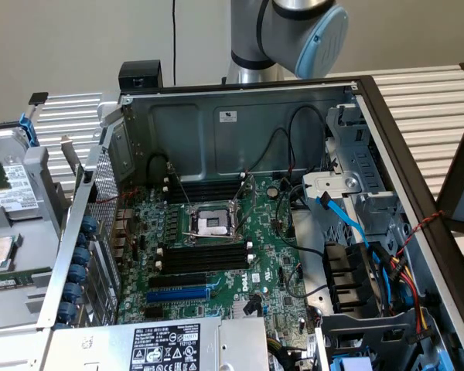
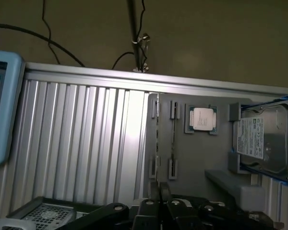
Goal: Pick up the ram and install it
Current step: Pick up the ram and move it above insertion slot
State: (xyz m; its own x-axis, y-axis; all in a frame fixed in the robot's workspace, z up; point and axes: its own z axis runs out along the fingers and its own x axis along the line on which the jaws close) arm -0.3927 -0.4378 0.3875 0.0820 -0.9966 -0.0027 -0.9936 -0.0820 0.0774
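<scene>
Claw [image 2: 159, 192] is pressed together, its dark fingers lying side by side, and no object shows between them. It hangs above the ribbed metal bench [image 2: 86, 143], its fingertips over the near edge of a grey tray [image 2: 192, 163] that lies on this bench. On the tray a thin dark strip stands on its edge between two small holders. This looks to be the ram [image 2: 173, 139], though from above I cannot tell its colour. Just beside it lies a square processor chip [image 2: 202, 119], and after the chip a hard drive [image 2: 261, 139] with a white label. So the ram is not yet picked up.

In the exterior view the arm [image 1: 294, 31] rises behind an open computer case [image 1: 240, 131]. Inside lies the green motherboard [image 1: 271, 263] with a processor socket [image 1: 213, 224] in the middle. Long black memory slots [image 1: 205, 255] with white end clips run on both sides of the socket, and a blue expansion slot [image 1: 178, 294] lies nearer to the camera. The tray with the parts stands at the exterior view's left, outside the case.
</scene>
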